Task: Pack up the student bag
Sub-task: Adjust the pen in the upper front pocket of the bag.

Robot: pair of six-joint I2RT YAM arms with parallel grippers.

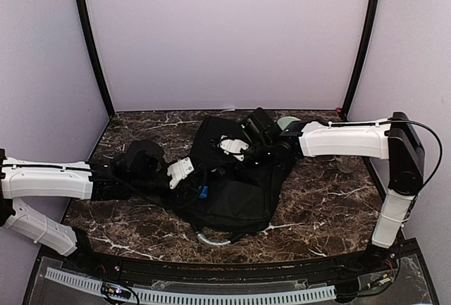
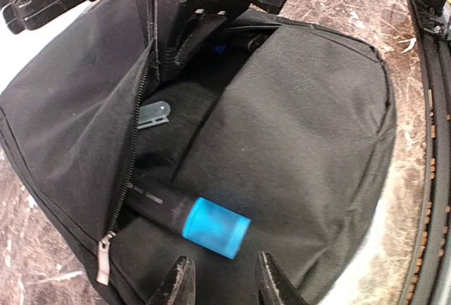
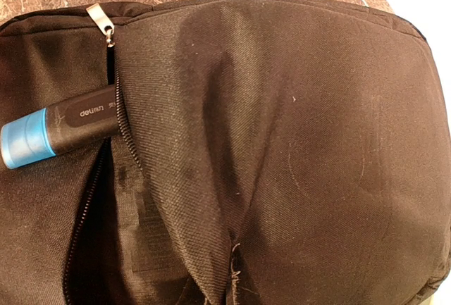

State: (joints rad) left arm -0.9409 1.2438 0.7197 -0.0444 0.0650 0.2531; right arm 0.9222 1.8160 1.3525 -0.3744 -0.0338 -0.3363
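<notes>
Two robot arms meet over the student bag (image 1: 232,192), which lies flat at the middle of a dark, white-veined marble table (image 1: 324,199) with its main zip open. A black stick with a blue cap (image 2: 190,217) juts from the zip opening, barrel inside the bag and capped end out in the air, just above the zip pull (image 2: 104,256). The left claw (image 2: 222,284) hovers just short of the cap, its fingers parted and holding nothing. The right claw (image 1: 234,147) sits over the far end of the opening. Whether it pinches the fabric there cannot be told from these views.

The stick looks only half packed, and that is where the risk lies. Its round barrel rests on sloping, slack cloth, so any tug on the bag could let it slide back out and roll onto the table. A nudge on the cap from off its axis could swing the stick against the zip teeth instead of driving it in. If the mouth sags shut, the zip may snag on the barrel.

The polished stone under the bag offers little grip. Pale lilac panels (image 1: 225,37) enclose the bag on three sides, joined by black corner posts (image 1: 91,44).
</notes>
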